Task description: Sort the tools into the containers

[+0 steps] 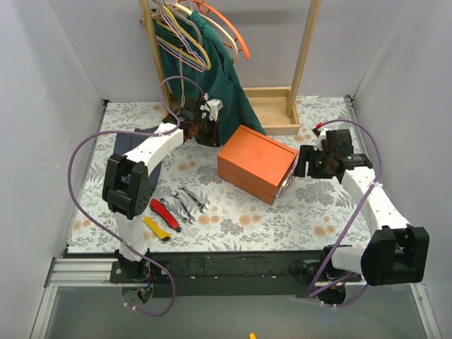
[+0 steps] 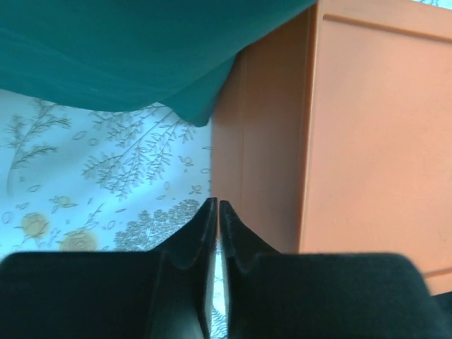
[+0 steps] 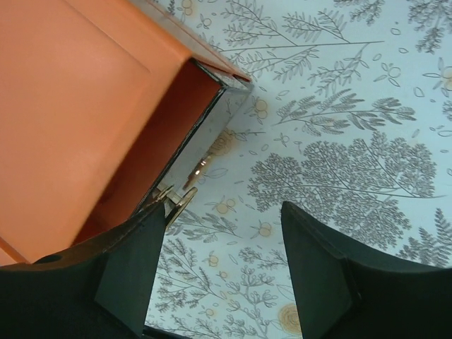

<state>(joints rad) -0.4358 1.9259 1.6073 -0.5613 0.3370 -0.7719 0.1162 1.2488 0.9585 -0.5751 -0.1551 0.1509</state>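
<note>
The orange box sits mid-table, its clear drawers facing right; a drawer front with a metal ring pull shows in the right wrist view. Red-and-black pliers, a yellow-handled tool and several silver wrenches lie on the cloth at front left. My left gripper is shut and empty by the box's far-left corner. My right gripper is open, its left finger next to the ring pull.
A wooden clothes rack with coloured hangers and a green garment stands at the back, the garment hanging behind the left gripper. White walls close in the left and right sides.
</note>
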